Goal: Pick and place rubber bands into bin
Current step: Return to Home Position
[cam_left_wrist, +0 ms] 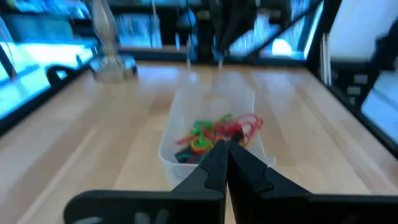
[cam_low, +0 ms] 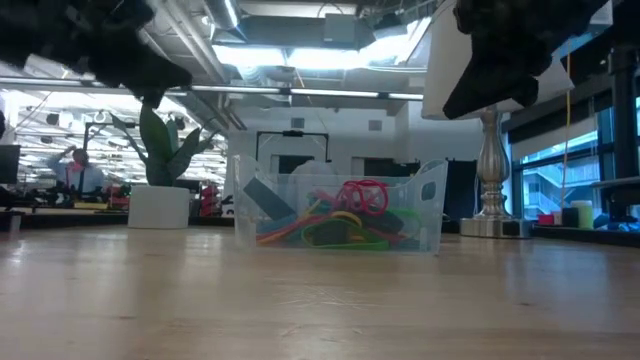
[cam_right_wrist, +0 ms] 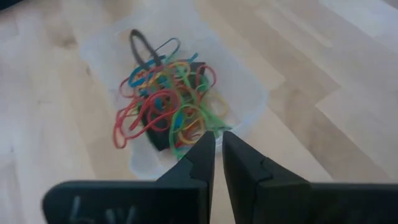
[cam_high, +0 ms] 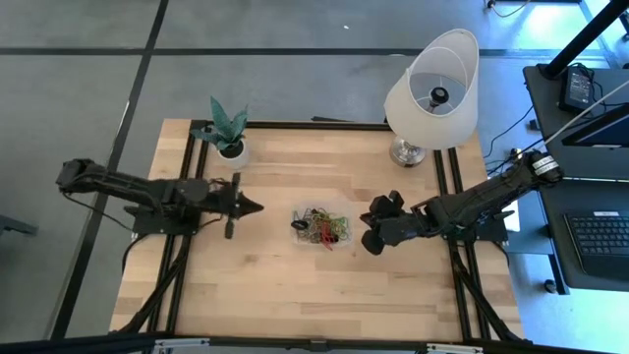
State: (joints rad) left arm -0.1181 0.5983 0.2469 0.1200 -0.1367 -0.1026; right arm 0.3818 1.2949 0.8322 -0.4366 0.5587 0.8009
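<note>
Bin [cam_low: 432,215] of clear plastic at mid-table, holding the tangled rubber bands [cam_low: 340,215], flanked by the left gripper [cam_high: 258,206] and right gripper [cam_high: 366,222] hanging above the wood, each with fingers closed together on nothing, plant pot [cam_low: 158,207] and lamp [cam_low: 490,170] behind.

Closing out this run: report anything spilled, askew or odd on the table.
Nothing stands out. The rubber bands all lie in the bin, which sits flat on the table; the left gripper and right gripper hover clear either side.
</note>
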